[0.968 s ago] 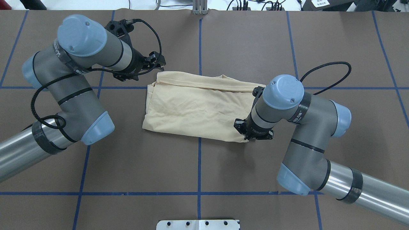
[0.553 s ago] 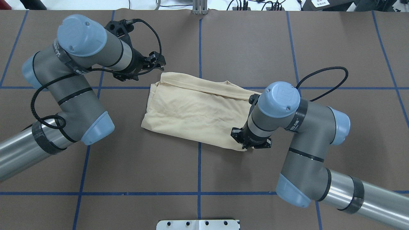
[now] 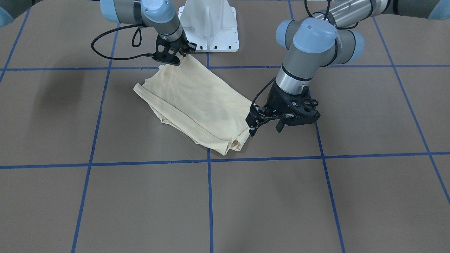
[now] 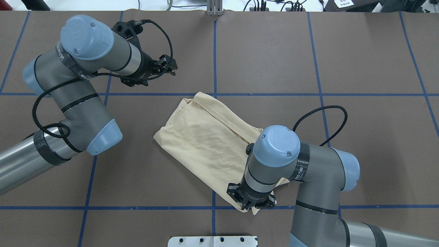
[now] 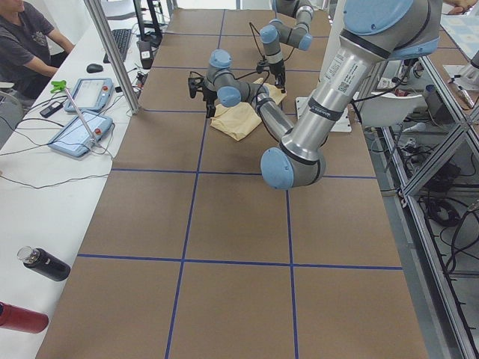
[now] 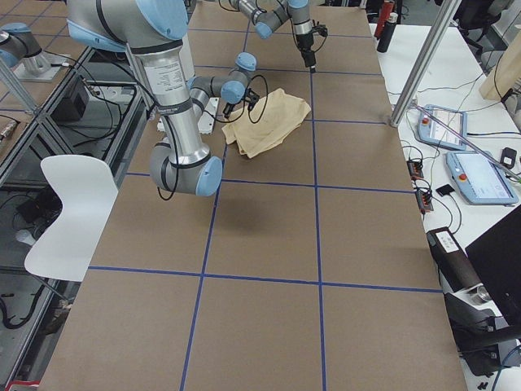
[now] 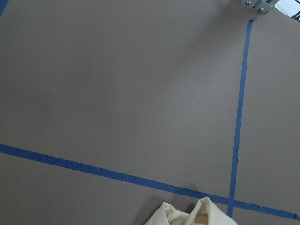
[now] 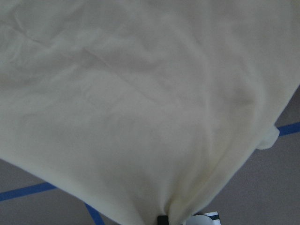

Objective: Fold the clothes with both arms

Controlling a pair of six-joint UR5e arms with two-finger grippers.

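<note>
The cream-yellow shirt (image 4: 205,147) lies folded into a long bundle near the middle of the brown table (image 4: 274,51). It is set diagonally across the blue tape lines (image 4: 214,51), with one end away from the robot and the other near its white base (image 3: 209,24). A thicker, rolled fold runs along one long edge. The upper face is plain cloth with light creases.

The right gripper (image 4: 252,205) points down at the shirt's end nearest the base. Its fingers are pressed together on that corner of cloth. In the right wrist view the fabric gathers into a tight pucker at the bottom edge and fans out from there across nearly the whole picture.

The left gripper (image 3: 266,129) hangs over bare table just off the shirt's far end, apart from the cloth, its two fingers spread with a clear gap between them. Its wrist view shows mostly brown table and two crossing tape lines, with only a small lobe of the shirt at the bottom edge.

In the side view from the robot's left, a person (image 5: 30,37) sits at a white desk beside the table.
</note>
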